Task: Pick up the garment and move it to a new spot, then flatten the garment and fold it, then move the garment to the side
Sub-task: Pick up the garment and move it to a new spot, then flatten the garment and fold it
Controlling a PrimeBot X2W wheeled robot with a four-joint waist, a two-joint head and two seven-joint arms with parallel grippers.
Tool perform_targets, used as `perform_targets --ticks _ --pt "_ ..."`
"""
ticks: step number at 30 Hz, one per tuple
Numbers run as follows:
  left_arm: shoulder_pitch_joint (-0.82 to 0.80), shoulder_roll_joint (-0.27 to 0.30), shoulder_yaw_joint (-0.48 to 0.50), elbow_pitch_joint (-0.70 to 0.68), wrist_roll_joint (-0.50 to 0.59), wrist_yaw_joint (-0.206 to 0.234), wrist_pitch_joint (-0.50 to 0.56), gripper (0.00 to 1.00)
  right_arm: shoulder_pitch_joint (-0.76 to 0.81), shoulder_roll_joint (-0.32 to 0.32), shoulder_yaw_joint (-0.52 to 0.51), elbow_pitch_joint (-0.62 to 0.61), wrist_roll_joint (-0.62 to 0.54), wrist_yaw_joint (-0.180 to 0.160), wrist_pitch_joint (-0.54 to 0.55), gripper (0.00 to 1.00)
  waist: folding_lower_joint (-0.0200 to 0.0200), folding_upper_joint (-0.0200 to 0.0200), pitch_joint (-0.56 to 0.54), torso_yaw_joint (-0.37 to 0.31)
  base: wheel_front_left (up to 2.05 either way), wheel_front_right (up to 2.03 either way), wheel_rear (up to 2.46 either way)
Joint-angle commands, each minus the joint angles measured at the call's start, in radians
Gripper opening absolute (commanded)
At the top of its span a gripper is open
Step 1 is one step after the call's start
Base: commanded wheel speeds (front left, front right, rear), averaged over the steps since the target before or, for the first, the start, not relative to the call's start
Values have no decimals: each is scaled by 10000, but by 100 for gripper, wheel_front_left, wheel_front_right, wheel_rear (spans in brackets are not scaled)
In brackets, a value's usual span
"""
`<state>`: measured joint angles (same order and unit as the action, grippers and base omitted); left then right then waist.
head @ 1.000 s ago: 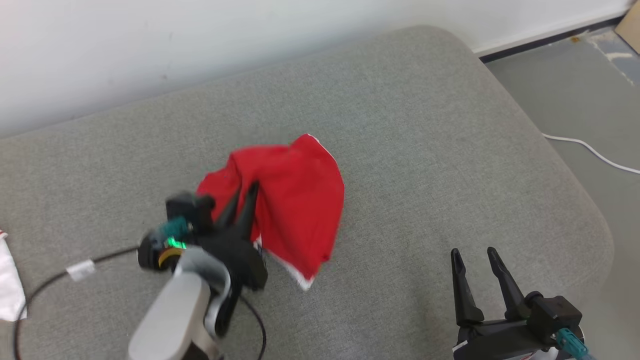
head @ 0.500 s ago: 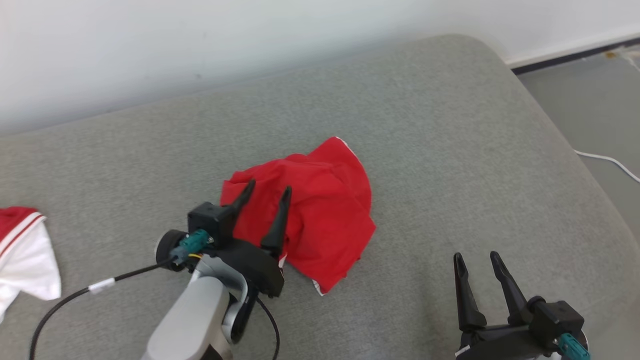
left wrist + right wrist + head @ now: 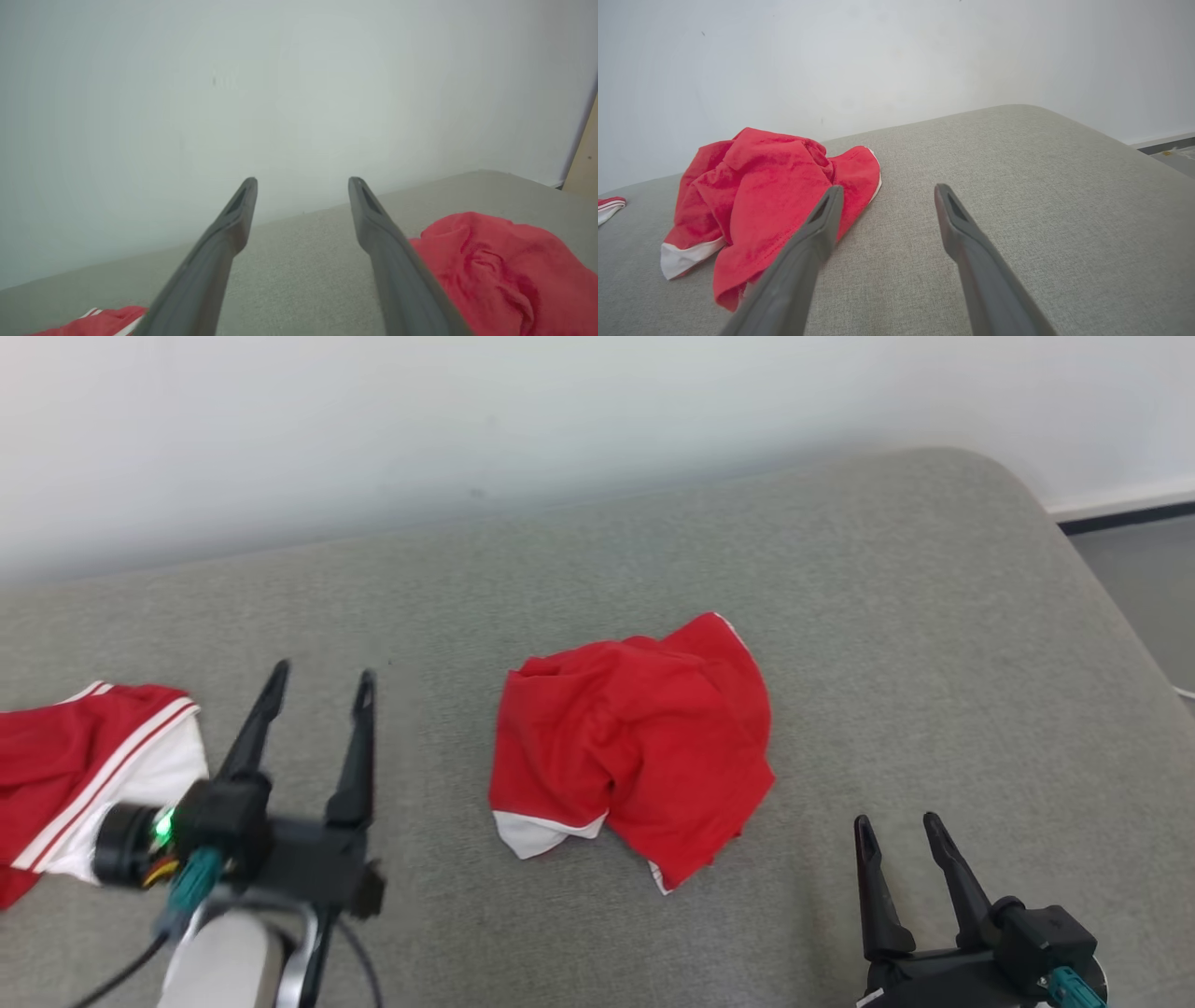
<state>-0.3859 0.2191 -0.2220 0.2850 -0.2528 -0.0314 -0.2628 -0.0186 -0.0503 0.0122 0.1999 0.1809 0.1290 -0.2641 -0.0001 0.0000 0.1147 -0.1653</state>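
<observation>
Red garment (image 3: 635, 747) crumpled mid grey cushion (image 3: 887, 616), white hem toward the robot | left gripper (image 3: 323, 672) spread open, empty, garment off to its right | right gripper (image 3: 896, 819) spread open, empty, garment ahead-left | neither touches it; right looks marginally nearer | second red-and-white garment (image 3: 84, 756) far left
</observation>
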Motion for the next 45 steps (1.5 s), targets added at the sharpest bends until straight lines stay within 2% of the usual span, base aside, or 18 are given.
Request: perform_targets --ticks 1,6,11,17,23,33,45 --pt "454 72 184 -294 239 65 -28 100 83 6 8 -45 -68 34 -8 100 1 0 -89 234 0 0 0" --pt "1720 -4 1050 -1162 685 47 -29 100 157 3 -65 -41 -146 34 -8 100 1 0 -203 485 0 0 0" --pt "2709 -258 1743 -1651 1130 -233 -29 100 221 0 -56 -43 -207 34 -8 100 1 0 -352 685 0 0 0" --pt "3701 -829 2432 -2016 1382 -482 -30 100 332 5 -41 -69 -277 34 -8 100 1 0 -517 795 0 0 0" --pt "4198 -1131 2592 -1881 1700 -725 -30 100 408 3 -27 -83 -343 34 -8 100 1 0 -600 921 0 0 0" --pt "4568 -1592 2980 -1510 1700 -852 -30 100 562 3 110 -92 -358 34 -6 100 1 0 -756 1018 0 0 0" --pt "4628 -1690 3008 -1613 1703 -827 -30 100 583 2 189 -74 -320 34 -8 100 1 0 -840 1093 0 0 0"
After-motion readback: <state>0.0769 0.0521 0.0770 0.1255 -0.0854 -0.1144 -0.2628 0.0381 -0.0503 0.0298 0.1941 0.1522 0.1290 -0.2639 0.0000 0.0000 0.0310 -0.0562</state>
